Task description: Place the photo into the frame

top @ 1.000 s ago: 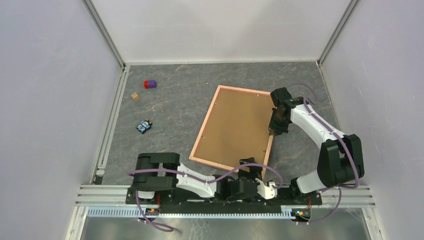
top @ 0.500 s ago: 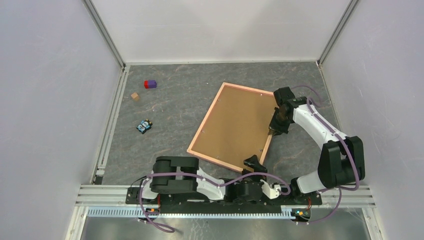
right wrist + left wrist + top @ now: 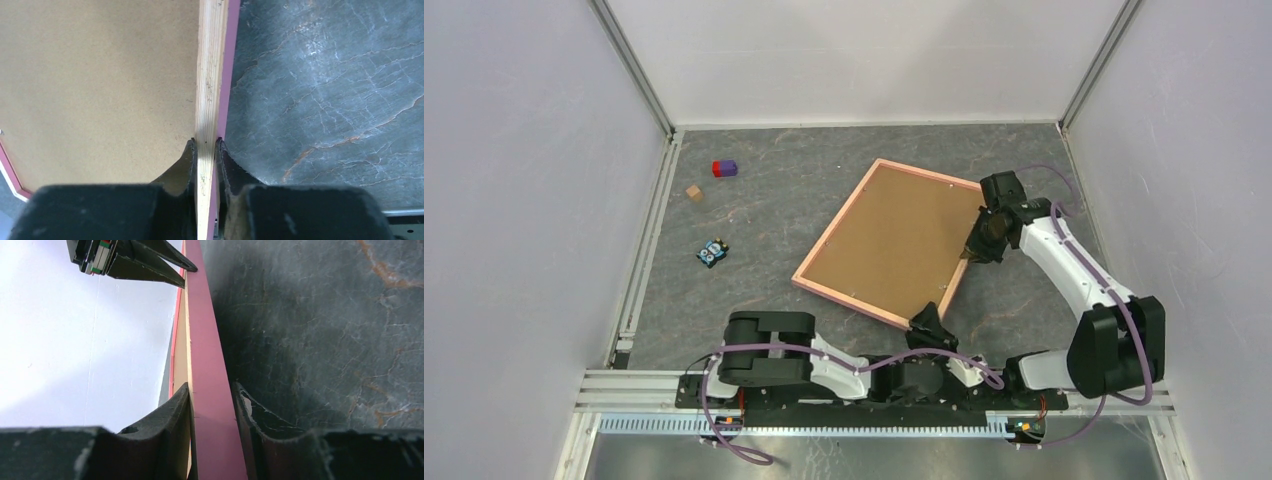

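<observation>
The frame point(image 3: 837, 222), thin and salmon-pink, is held back side up and askew at centre right, its brown backing board point(image 3: 894, 240) facing the camera. My left gripper point(image 3: 927, 322) is shut on the frame's near corner. In the left wrist view its jaws point(image 3: 212, 390) press both sides of the pink rail point(image 3: 210, 340). My right gripper point(image 3: 979, 250) is shut on the right rail. In the right wrist view its jaws point(image 3: 205, 142) clamp the pale wood edge point(image 3: 210, 75) beside the board point(image 3: 100, 85). The photo is out of view.
A red-and-purple block point(image 3: 724, 168), a small wooden cube point(image 3: 694, 192) and a small blue item point(image 3: 713, 252) lie at the left on the dark marbled table. White walls enclose the table on three sides. An aluminium rail runs along the left edge.
The frame has swung away from the near edge, its near side now farther from the arm bases. My left jaws have narrowed from wide apart onto the frame's near corner.
</observation>
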You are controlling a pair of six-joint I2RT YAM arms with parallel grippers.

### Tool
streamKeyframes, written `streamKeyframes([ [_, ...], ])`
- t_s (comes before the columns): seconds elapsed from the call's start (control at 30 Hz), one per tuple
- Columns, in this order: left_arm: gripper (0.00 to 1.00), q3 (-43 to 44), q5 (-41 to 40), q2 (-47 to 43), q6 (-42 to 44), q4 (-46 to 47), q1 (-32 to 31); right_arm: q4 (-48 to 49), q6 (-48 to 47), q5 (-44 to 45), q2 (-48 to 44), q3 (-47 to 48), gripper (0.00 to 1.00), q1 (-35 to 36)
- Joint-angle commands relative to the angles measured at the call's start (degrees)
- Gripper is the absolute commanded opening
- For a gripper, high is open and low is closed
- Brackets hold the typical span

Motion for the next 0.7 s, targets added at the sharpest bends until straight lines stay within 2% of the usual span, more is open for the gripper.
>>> streamKeyframes([
  [0.0,0.16,-1.29,-1.26,-7.65,0.45,4.7,0.38,4.49,-4.3,3.98,-5.65,2.63,0.26,0.02],
  [0.07,0.03,-2.1,-1.22,-10.08,0.77,4.52,0.34,7.78,-8.1,3.53,-8.19,3.34,0.45,0.02],
  [0.17,0.02,-2.32,-0.24,-14.34,-0.63,1.1,0.34,11.71,-16.02,1.37,-12.09,6.07,0.77,-0.02],
  [0.27,0.02,-1.77,1.35,-20.03,-4.37,-4.68,0.38,10.62,-23.48,5.53,-14.58,12.07,0.94,-0.11],
  [0.37,0.02,-0.08,6.25,-27.66,-11.82,-15.49,0.74,9.08,-29.35,11.31,-16.39,17.34,0.96,-0.06],
  [0.47,0.02,3.0,14.98,-35.8,-23.21,-27.18,2.91,8.55,-32.24,15.83,-17.93,19.65,0.98,-0.19],
  [0.57,0.02,4.12,28.14,-43.88,-35.82,-34.02,8.31,8.71,-33.08,17.24,-18.8,19.85,0.98,-0.26],
  [0.67,0.02,3.51,42.38,-49.88,-47.6,-36.72,16.68,8.99,-32.96,17.1,-19.06,18.96,0.98,-0.23],
])
